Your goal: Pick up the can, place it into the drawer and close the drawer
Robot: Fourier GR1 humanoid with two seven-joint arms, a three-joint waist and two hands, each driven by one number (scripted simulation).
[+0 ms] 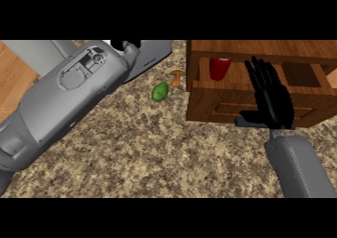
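We look steeply down on a speckled granite bench (pixel 164 158), the largest surface in view, with a strip of wooden floor (pixel 9 69) along its left side.

Next in size, the left grey forearm (pixel 61 102) rises diagonally from the lower left toward the top centre. The left robot hand (pixel 124 44) shows only as a small black patch at the forearm's far end, and we cannot tell how its fingers stand.

At upper right sits a wooden drawer (pixel 256 100), pulled open toward us, its inside compartment showing below the wooden top of its cabinet (pixel 267 49).

The right grey forearm (pixel 301 167) enters from the lower right. The right robot hand (pixel 270 95) lies over the drawer's front, fingers straight and held close together, pointing away from us over the open compartment, thumb out to the left across the front panel. It holds nothing.

The red can (pixel 219 68) stands upright inside the drawer, in its left part, just left of the right hand's fingertips.

On the bench left of the drawer lie a green, oval vegetable (pixel 160 91) and, just beyond it, a small brown mushroom (pixel 176 76).
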